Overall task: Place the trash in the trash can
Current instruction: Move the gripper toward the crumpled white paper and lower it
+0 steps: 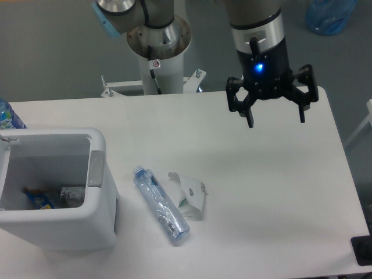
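Both pieces of trash not yet binned.
The slim clear blue-tinted plastic bottle (161,205) and wrinkly white carton (190,196) lie on the white bench (261,192) beside the white boxy plastic trash can (102,192); the black claw (275,119) hangs spread, empty, well apart.

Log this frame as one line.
gripper: open, empty, above table | bottle: lying on table | carton: beside bottle | trash can: neither item inside

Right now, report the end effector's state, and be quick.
End effector: open, holding nothing, hanging above the table, away from the bottle and the carton.
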